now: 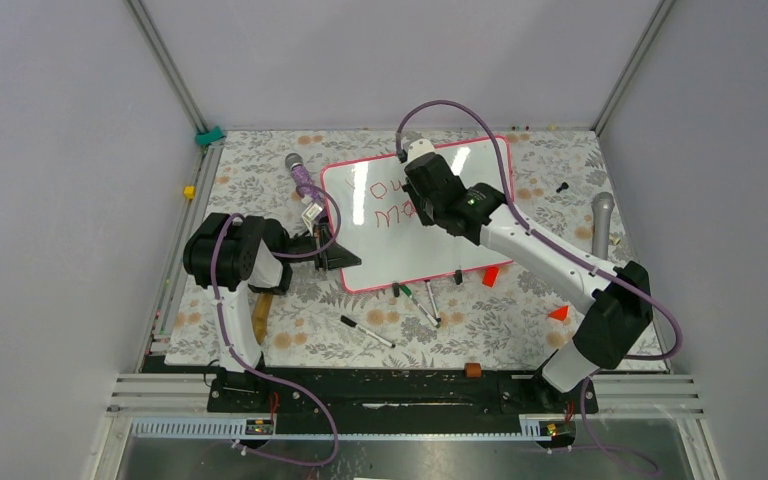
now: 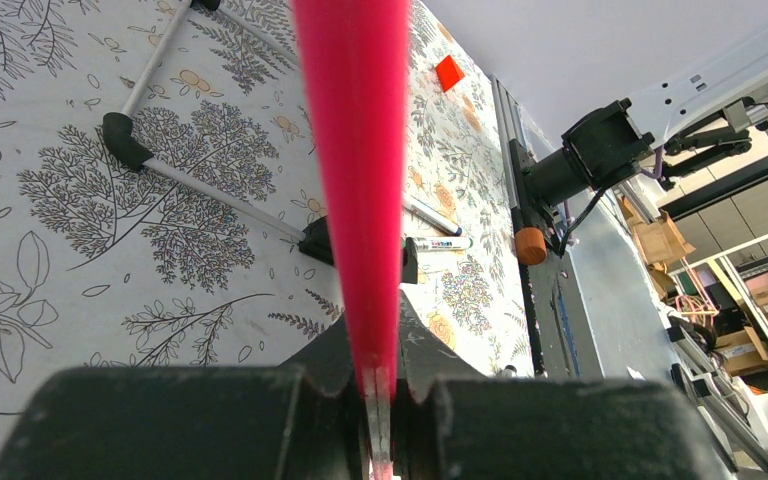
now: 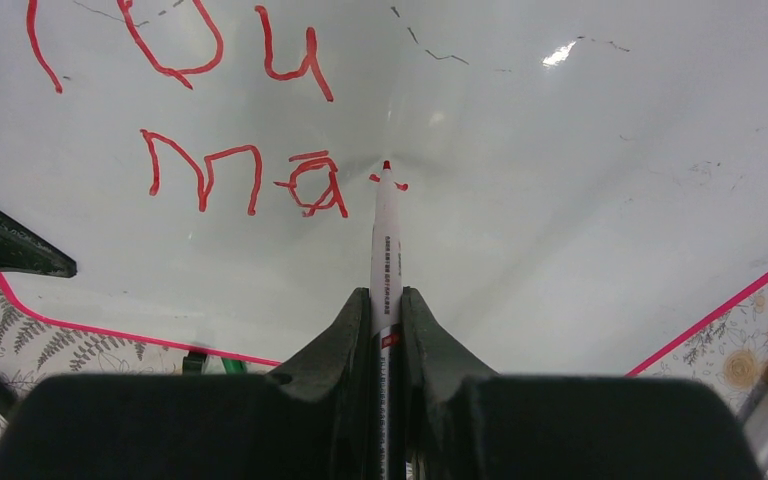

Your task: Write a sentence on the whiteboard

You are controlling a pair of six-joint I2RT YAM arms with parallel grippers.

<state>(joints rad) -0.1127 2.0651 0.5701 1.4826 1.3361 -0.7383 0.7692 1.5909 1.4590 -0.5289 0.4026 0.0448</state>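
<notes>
The glossy white rectangular whiteboard [image 1: 400, 250], edged with a thin pink-red frame, stands at a slant on the floral-patterned table cover [image 1: 290, 340], in the middle of the table and toward its far side. The left gripper [image 2: 375, 375] is clamped tight on the frame at the board's near left corner, with the frame edge running up between its black fingers [image 2: 430, 375]. The right gripper [image 3: 386, 300] is positioned over the board's middle and is closed on a slim white-barrelled marker with a red tip [image 3: 386, 230]. The tip touches the board surface. The thin red handwritten sentence [image 3: 256, 180] is incomplete: "You" on the first line, "ma" on the second, and a small red stroke at the marker tip. Several loose pens [image 1: 367, 331] lie on the cover just beyond the board's near edge.
</notes>
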